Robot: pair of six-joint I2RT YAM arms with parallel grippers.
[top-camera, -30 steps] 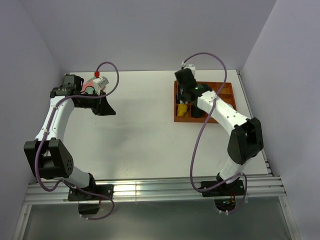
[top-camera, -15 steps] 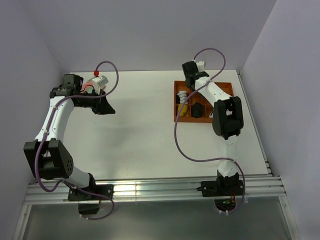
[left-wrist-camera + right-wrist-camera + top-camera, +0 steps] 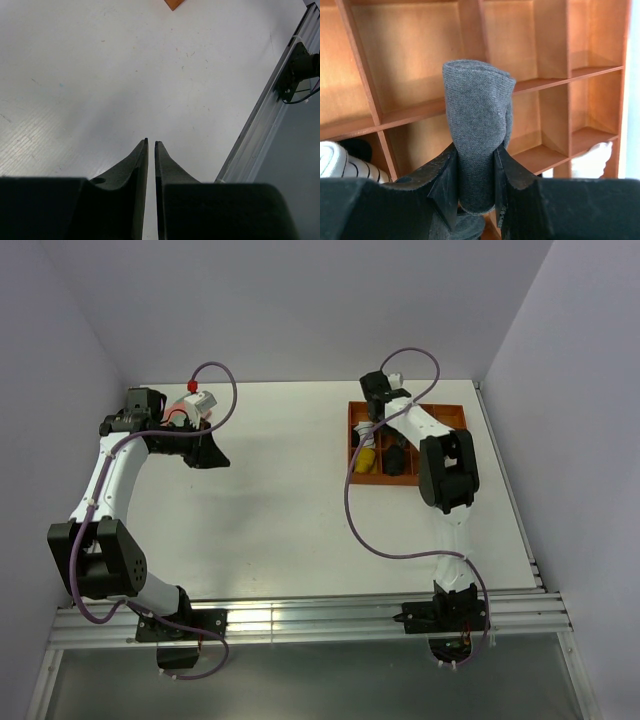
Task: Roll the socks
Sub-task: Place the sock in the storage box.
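Grey sock (image 3: 479, 115) lower end hidden inside right claw (image 3: 475, 152); striped sock (image 3: 345, 162) cut by left edge.

Left arm (image 3: 115, 465): it rises from its base at the near edge, bends at the elbow and reaches to the far left of the desk (image 3: 290, 510). The left claw (image 3: 150, 143) hangs above the surface with both fingers drawn together to a thin slit, nothing between them. Right arm (image 3: 447, 468): it is folded steeply and stretched toward the far right with the wrist pitched down, and the right claw (image 3: 475, 152) is clamped from both sides on an upright fold of grey sock (image 3: 479, 100).
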